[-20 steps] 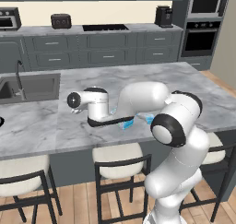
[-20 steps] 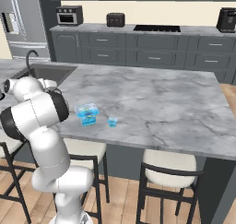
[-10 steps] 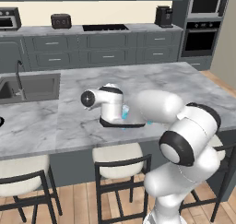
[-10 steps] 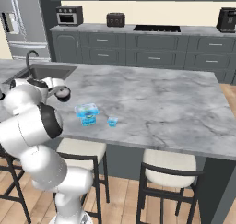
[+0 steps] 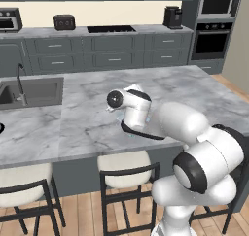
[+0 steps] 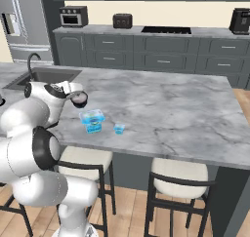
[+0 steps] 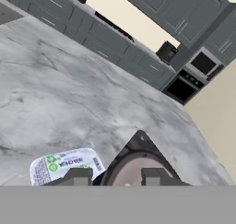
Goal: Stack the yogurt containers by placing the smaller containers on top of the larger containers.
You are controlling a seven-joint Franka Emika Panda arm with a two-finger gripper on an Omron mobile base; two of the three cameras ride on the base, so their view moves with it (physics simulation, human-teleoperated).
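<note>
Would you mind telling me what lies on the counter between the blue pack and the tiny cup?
Nothing: in the right base view, bare grey marble counter separates the blue pack from the tiny cup, which stand apart.

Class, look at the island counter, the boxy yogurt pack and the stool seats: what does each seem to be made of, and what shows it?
Island counter: likely polished marble or stone, grey with pale veins. Boxy yogurt pack: probably thin plastic, pale blue, with a printed foil or paper lid seen from the hand camera. Stool seats: cream padded cushions, apparently, on dark metal-looking frames.
</note>
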